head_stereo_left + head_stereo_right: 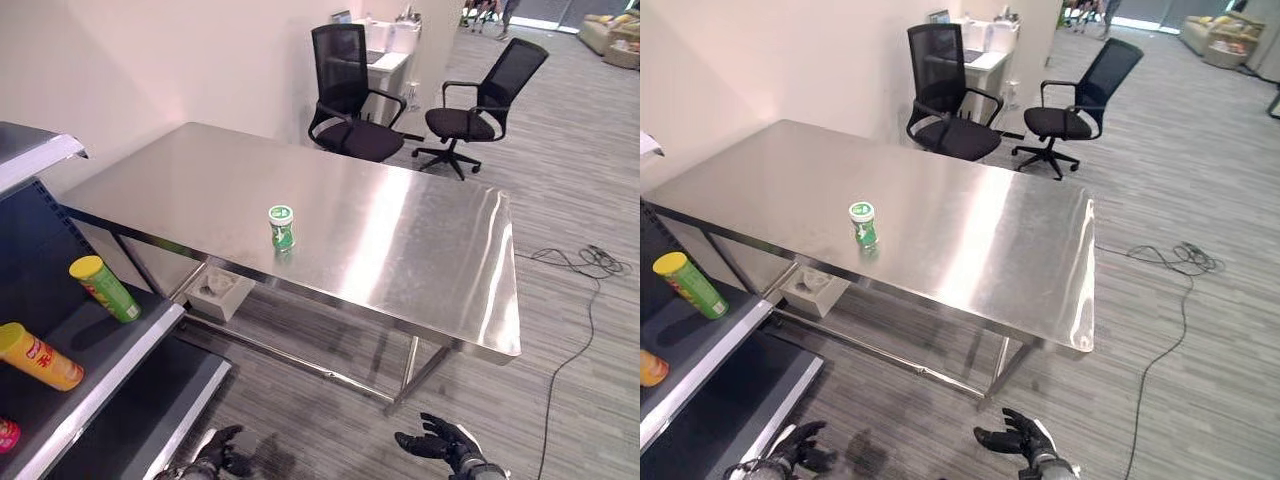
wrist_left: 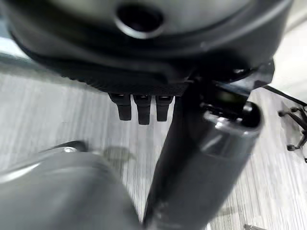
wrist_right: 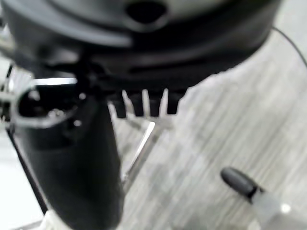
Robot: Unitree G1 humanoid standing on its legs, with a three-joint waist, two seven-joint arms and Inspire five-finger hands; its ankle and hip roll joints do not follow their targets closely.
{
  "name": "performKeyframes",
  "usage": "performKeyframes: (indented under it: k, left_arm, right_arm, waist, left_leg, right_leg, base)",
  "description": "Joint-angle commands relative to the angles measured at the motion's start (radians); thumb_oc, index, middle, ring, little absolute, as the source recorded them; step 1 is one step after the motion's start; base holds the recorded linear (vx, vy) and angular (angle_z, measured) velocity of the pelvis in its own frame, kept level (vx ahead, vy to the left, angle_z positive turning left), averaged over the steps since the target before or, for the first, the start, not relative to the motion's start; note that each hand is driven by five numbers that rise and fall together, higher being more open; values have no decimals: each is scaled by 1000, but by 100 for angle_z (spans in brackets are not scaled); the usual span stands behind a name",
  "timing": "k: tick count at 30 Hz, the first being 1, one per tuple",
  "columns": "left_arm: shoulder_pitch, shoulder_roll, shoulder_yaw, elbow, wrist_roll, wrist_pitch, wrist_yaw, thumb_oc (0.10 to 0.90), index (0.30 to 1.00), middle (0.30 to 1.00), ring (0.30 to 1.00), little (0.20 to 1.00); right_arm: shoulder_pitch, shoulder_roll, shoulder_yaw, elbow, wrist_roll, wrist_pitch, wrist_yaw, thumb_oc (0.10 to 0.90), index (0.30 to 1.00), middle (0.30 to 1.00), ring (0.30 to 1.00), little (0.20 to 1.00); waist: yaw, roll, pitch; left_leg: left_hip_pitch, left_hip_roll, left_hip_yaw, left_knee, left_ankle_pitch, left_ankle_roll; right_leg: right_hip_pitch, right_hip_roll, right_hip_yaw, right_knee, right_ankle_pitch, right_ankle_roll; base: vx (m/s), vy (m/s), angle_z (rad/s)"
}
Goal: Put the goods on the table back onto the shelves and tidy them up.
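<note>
Standing upright near the front edge of the steel table, a green cup was well apart from the left hand and right hand, both low, empty, fingers relaxed, with two black office chairs beyond and a green-yellow canister and yellow canister standing on the shelf.

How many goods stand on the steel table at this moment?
1: a small green cup with a white lid stands upright near the table's front edge, toward the shelf side.
</note>
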Motion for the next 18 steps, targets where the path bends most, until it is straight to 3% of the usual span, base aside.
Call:
performKeyframes:
  k: [1,3,5,8,14,15,16,17,18]
  left_arm:
    - [5,26,3,23,26,-11,-5,800,900,900,900,900]
    - [10,38,12,11,19,-12,-9,800,900,900,900,900]
    - [27,35,25,24,29,-10,-8,800,900,900,900,900]
    - [31,45,23,30,52,-10,-8,800,900,900,900,900]
    - [13,70,-18,-4,104,-11,-9,800,900,900,900,900]
    - [5,77,-32,-20,115,-11,-7,800,900,900,900,900]
    - [14,83,-44,-58,120,-24,-9,800,900,900,900,900]
    - [14,83,-45,-58,120,-24,-9,800,900,900,900,900]
    - [-18,116,-27,-60,99,-21,3,800,900,900,900,900]
  right_arm:
    - [-21,-6,-32,-69,-14,-58,12,800,900,900,900,900]
    - [-33,-19,-25,-104,-31,-64,3,800,900,900,900,900]
    - [-37,-6,16,-125,-63,-61,30,800,900,900,900,900]
    - [-28,-1,57,-158,-95,-60,52,800,900,900,900,900]
    - [-31,15,93,-157,-122,-55,60,800,900,900,900,900]
    - [-33,19,91,-150,-114,-53,62,800,900,900,900,900]
    - [-27,7,94,-153,-109,-61,74,800,900,900,900,900]
    - [-27,7,93,-153,-109,-61,74,800,900,900,900,900]
    - [-35,-23,91,-146,-129,-60,73,800,900,900,900,900]
  waist:
    - [28,27,13]
    - [37,39,28]
    - [36,56,3]
    - [34,56,-21]
    - [40,45,-16]
    - [43,39,-5]
    - [62,31,17]
    - [59,32,13]
    - [61,21,30]
  left_leg:
    - [-24,1,19,-74,55,69]
    - [-51,16,27,-127,86,61]
    - [1,29,45,-170,96,59]
    - [37,23,68,-178,86,62]
    - [41,2,82,-145,58,75]
    - [-1,1,71,-74,38,75]
    - [-54,-7,9,41,15,56]
    - [-62,-8,6,43,17,57]
    - [-80,20,-52,43,11,28]
  right_leg:
    - [27,-104,50,26,-32,159]
    - [34,-97,40,39,-53,154]
    - [53,-83,36,60,-74,155]
    - [71,-94,36,66,-81,157]
    - [79,-122,34,97,-94,161]
    - [78,-128,32,99,-90,158]
    - [78,-136,35,90,-84,156]
    - [74,-136,32,89,-82,156]
    - [68,-153,25,77,-77,171]
  base:
    - [63,33,14]
    - [70,52,7]
    - [164,144,14]
    - [145,117,-15]
    - [74,102,6]
    - [-56,39,23]
    - [-59,41,22]
    - [-73,157,22]
    - [6,313,23]
